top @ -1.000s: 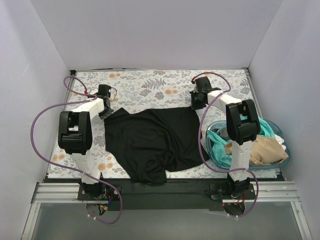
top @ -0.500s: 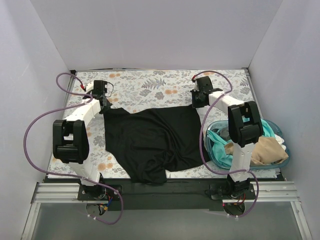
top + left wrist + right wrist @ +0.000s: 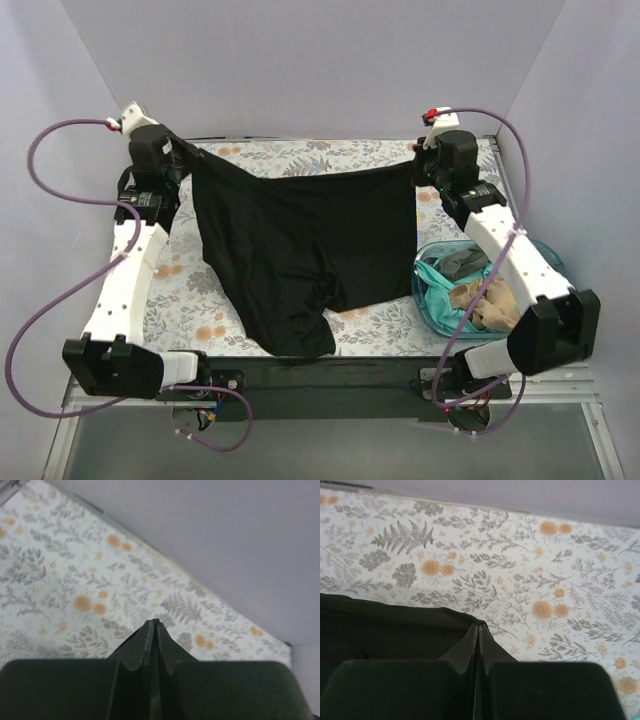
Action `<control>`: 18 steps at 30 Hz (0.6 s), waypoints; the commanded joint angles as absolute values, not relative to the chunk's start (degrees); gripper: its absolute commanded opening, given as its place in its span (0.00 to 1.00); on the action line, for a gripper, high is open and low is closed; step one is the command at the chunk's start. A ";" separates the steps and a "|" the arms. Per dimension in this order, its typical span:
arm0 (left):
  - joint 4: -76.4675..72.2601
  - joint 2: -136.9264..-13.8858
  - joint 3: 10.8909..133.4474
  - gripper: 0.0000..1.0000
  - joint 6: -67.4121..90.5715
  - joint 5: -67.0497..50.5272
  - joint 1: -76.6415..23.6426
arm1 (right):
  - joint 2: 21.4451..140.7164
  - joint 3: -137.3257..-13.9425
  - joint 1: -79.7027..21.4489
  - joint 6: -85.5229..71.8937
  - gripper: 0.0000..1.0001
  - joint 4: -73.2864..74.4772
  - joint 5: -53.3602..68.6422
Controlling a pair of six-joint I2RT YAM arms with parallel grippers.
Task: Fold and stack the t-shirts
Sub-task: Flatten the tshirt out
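Cloth is sagging, limp and light. My left gripper (image 3: 154,630) and right gripper (image 3: 477,632) are clamping adjacent corners of the black t-shirt (image 3: 300,250).

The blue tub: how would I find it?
Start at the flowery table and go to its right edge, beside the right arm. The tub there is see-through blue plastic, the only container, holding a teal shirt and a tan shirt.
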State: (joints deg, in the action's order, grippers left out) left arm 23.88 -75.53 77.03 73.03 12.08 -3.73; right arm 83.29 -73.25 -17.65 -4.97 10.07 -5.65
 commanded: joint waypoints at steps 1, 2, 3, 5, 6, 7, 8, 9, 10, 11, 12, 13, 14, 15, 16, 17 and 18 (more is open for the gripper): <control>20.65 -68.48 84.17 0.00 71.10 10.72 -3.52 | 75.69 -72.33 -17.67 -3.34 0.01 7.73 -7.21; 20.65 -67.60 85.42 0.00 71.02 9.94 -3.52 | 72.19 -72.33 -17.58 -3.17 0.01 7.73 -6.95; 20.74 -66.63 86.65 0.00 70.58 9.50 -3.52 | 70.51 -72.60 -17.75 -3.16 0.01 7.82 -5.99; 20.66 -64.26 90.33 0.00 69.79 7.40 -3.52 | 65.50 -73.12 -17.67 -2.81 0.01 7.82 -4.75; 20.65 -63.55 91.66 0.00 69.35 6.86 -3.52 | 63.91 -73.47 -17.84 -2.73 0.01 7.82 -3.70; 20.65 -62.15 92.89 0.00 68.82 6.16 -3.60 | 61.03 -74.26 -17.84 -2.46 0.01 7.74 -3.17; 20.65 -61.62 94.03 0.00 68.21 5.89 -3.52 | 59.69 -74.88 -17.75 -2.29 0.01 7.73 -2.64; 20.83 -61.00 96.74 0.00 67.86 5.98 -3.52 | 58.37 -75.40 -17.84 -2.02 0.01 7.91 -1.77; 21.00 -60.47 98.07 0.00 66.89 6.24 -3.52 | 56.10 -76.89 -17.75 -1.85 0.01 8.00 -0.89; 21.44 -59.60 99.74 0.00 66.36 6.41 -3.52 | 55.20 -77.60 -17.84 -1.93 0.01 8.00 -0.44; 21.62 -59.07 102.45 0.00 65.75 6.76 -3.52 | 54.33 -78.22 -17.84 -1.85 0.01 8.09 1.39; 21.80 -58.45 103.87 0.00 64.96 7.12 -3.52 | 52.66 -79.09 -17.75 -1.76 0.01 8.43 2.19; 21.71 -57.32 105.02 0.00 64.52 7.55 -3.52 | 51.95 -80.67 -17.84 -1.67 0.01 8.61 2.89; 21.62 -56.70 107.12 0.00 64.16 7.82 -3.52 | 51.33 -81.55 -17.84 -1.76 0.01 9.05 4.29; 20.75 -56.17 107.83 0.00 63.20 8.26 -3.52 | 50.28 -82.26 -17.84 -1.76 0.01 9.57 5.18; 20.13 -55.55 108.28 0.00 63.02 8.52 -3.52 | 49.75 -83.48 -17.75 -1.84 0.01 9.84 5.97; 19.60 -54.50 108.89 0.00 62.84 8.79 -3.52 | 49.14 -84.02 -17.84 -2.11 0.01 9.84 7.54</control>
State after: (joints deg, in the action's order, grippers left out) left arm 21.21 -56.69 106.34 65.87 7.53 -3.70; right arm 50.72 -80.53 -17.72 -2.74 10.44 3.27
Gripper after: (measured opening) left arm 0.019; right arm 0.020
